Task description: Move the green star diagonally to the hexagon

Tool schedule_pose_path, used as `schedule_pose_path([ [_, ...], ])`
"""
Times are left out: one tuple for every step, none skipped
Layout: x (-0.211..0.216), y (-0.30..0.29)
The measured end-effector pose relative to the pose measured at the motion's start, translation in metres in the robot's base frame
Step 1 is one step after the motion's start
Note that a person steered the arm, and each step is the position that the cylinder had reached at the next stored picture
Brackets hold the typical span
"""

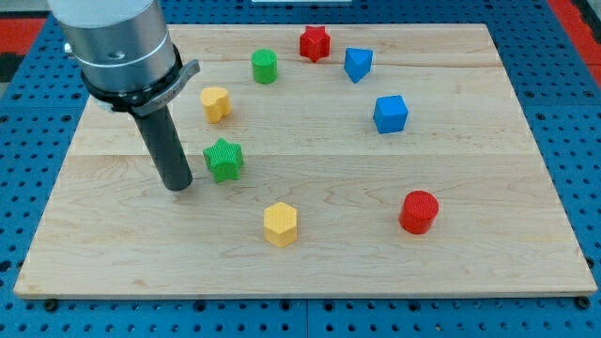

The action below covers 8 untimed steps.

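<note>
The green star (223,160) lies left of the board's middle. The yellow hexagon (280,223) lies below and to the right of it, nearer the view's bottom. My tip (177,185) rests on the board just left of the green star and slightly below it, a small gap apart. The dark rod rises from the tip to the grey arm body at the view's top left.
A yellow block (216,103) lies above the star. A green cylinder (265,67), a red star (315,43), a blue block (358,64) and a blue cube (391,114) lie toward the top. A red cylinder (419,211) lies at lower right. The wooden board (470,253) sits on a blue pegboard.
</note>
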<state>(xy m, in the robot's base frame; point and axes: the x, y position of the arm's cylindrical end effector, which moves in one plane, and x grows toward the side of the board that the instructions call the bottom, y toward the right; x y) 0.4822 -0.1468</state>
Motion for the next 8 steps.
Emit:
schedule_pose_path([
  [-0.004, 0.013],
  [-0.004, 0.066],
  [0.015, 0.059],
  [0.075, 0.043],
  [0.125, 0.052],
  [0.105, 0.091],
  [0.082, 0.092],
  [0.061, 0.107],
])
